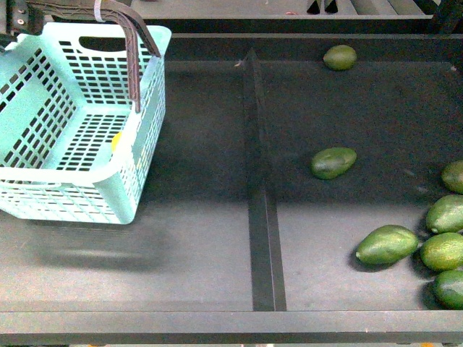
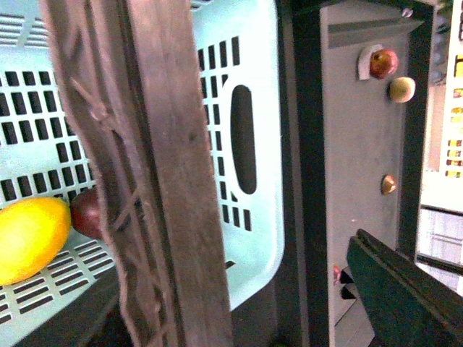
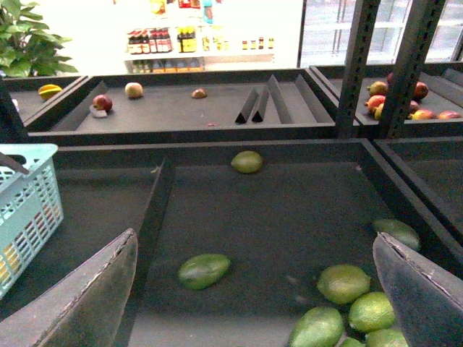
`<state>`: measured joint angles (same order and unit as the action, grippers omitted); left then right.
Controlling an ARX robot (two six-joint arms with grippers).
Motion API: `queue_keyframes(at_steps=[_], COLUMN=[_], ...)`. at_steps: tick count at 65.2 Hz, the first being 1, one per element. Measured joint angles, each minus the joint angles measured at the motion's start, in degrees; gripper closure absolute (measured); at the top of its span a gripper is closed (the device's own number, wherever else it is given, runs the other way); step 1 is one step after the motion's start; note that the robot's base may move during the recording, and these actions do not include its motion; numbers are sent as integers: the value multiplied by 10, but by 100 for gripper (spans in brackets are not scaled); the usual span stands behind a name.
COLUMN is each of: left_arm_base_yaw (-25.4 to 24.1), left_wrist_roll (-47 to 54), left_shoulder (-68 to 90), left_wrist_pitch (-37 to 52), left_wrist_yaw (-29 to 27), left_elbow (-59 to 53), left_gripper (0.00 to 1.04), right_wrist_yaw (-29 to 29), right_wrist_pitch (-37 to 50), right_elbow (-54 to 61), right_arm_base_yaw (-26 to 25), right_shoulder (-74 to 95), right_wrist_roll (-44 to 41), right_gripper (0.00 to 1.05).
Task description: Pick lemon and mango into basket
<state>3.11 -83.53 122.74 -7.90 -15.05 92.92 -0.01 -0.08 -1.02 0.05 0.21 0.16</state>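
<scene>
Right gripper (image 3: 253, 289) is wide open, nothing between the fingers; its two dark fingers (image 3: 79, 296) frame the right wrist view, hovering over the right compartment of the black shelf tray (image 1: 202, 282). Left gripper: both dark fingers show in the left wrist view, with the basket's brown ribbed handle (image 2: 155, 173) filling the frame right in front of the camera. Handle looks lifted in the front view, but the jaws aren't visible, so can't tell whether the left gripper is clamped or open. Basket (image 1: 43, 130) sits tilted at the far left of the front view, over the left compartment, handle (image 1: 134, 54) up, white zip tie (image 1: 98, 11) near the top. Inside the basket: a yellow-orange mango (image 2: 29, 238) on the slotted floor, touching a dark red fruit (image 2: 87, 213) just beside it. In the front view only a small yellow patch (image 1: 118, 139) shows through the basket wall; can't tell which fruit that is. No lemon identifiable in any view. Centre divider (image 1: 259, 217) splits the tray. Right compartment holds green fruit: one at the far edge (image 1: 340, 57), one near the middle (image 1: 333, 163), and a cluster against the right edge (image 1: 441, 246), with the largest of those (image 1: 387, 244) lying nearest the divider. Right wrist view shows the same set: far one (image 3: 247, 161), middle one (image 3: 205, 270), cluster (image 3: 354, 303). Rear shelf (image 3: 181, 116) beyond carries a few small red and tan fruits (image 3: 102, 103).
</scene>
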Motion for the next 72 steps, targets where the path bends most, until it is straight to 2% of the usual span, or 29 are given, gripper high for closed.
queue_keyframes(at_steps=[3, 15, 17, 20, 21, 23, 25, 29, 31, 35, 45, 48, 69, 72], left_arm_base_yaw=[0, 16, 17, 18, 18, 18, 18, 16, 12, 5, -9, -17, -30, -30], left_wrist_roll=[10, 80, 126, 281, 308, 416, 504, 650, 713, 769, 815, 822, 827, 827], left_shoulder=[-22, -129, -146, -179, -184, -202, -217, -249, -271, -309, -381, -401, -560, -564], left_wrist_pitch=[-11, -69, -26, 163, 195, 321, 434, 560, 603, 638, 662, 664, 641, 665], left_wrist_yaw=[-20, -98, -69, 37, 49, 89, 106, 111, 114, 117, 133, 151, 151, 151], left_elbow=[-20, -127, -159, -250, -266, -331, -389, -471, -508, -560, -673, -697, -828, -848], left_gripper=[5, 7, 10, 21, 22, 30, 37, 49, 56, 69, 102, 101, 101, 101], right_wrist_yaw=[0, 0, 0, 0, 0, 0, 0, 0, 0, 0, 0, 0, 0, 0], right_wrist_pitch=[0, 0, 0, 0, 0, 0, 0, 0, 0, 0, 0, 0, 0, 0], right_elbow=[0, 0, 0, 0, 0, 0, 0, 0, 0, 0, 0, 0, 0, 0], right_arm_base_yaw=[0, 0, 0, 0, 0, 0, 0, 0, 0, 0, 0, 0, 0, 0], right_shoulder=[0, 0, 0, 0, 0, 0, 0, 0, 0, 0, 0, 0, 0, 0], right_wrist_roll=[0, 0, 0, 0, 0, 0, 0, 0, 0, 0, 0, 0, 0, 0], right_gripper=[9, 9, 9, 9, 9, 9, 9, 9, 9, 9, 9, 9, 9, 9])
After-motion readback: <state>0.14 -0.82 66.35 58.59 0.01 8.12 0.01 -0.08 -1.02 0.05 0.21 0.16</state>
